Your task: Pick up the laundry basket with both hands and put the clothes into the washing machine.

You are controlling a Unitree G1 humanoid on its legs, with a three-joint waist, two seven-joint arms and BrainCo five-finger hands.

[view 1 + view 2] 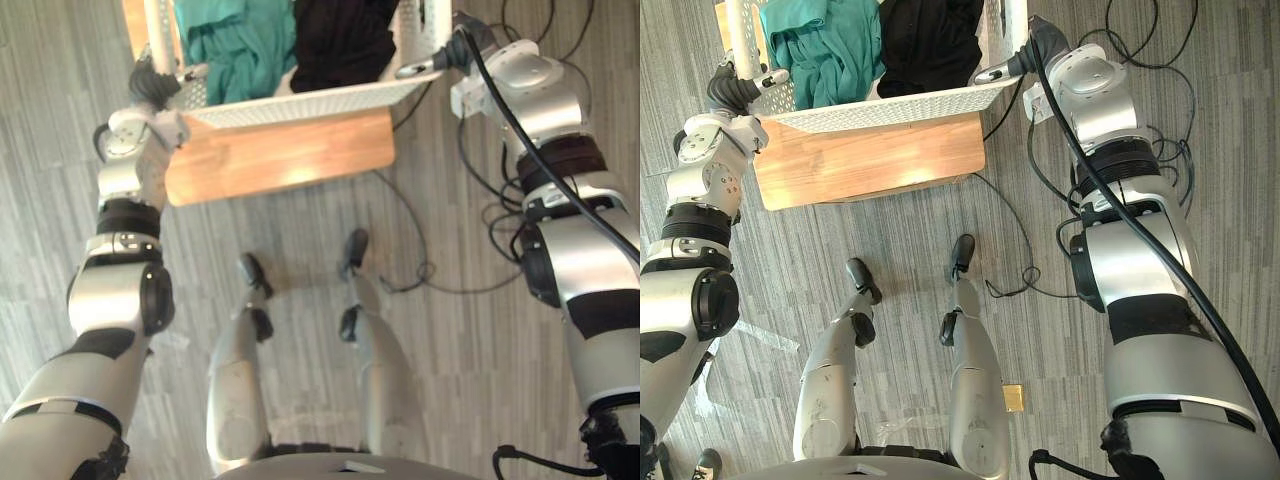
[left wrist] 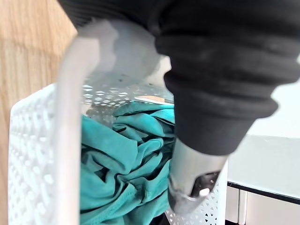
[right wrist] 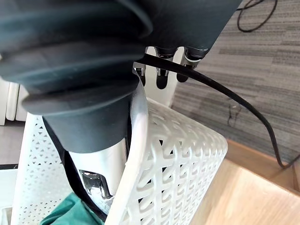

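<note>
A white perforated laundry basket (image 1: 300,103) sits over a low wooden table (image 1: 280,155) at the top of the eye views. Teal clothes (image 1: 235,45) lie in its left half and black clothes (image 1: 340,40) in its right half. My left hand (image 1: 155,85) grips the basket's left rim (image 2: 70,117), with the thumb (image 2: 192,183) inside against the teal cloth (image 2: 122,168). My right hand (image 1: 450,55) clamps the right rim (image 3: 140,140), thumb (image 3: 96,183) inside and fingers (image 3: 161,77) outside. Whether the basket rests on the table or hangs just above it, I cannot tell.
Grey plank floor (image 1: 450,380) surrounds the table on the near side and to both sides. A small tan square object (image 1: 1013,398) lies on the floor near the bottom of the right eye view. A pale flat surface (image 2: 267,173) shows beyond the basket.
</note>
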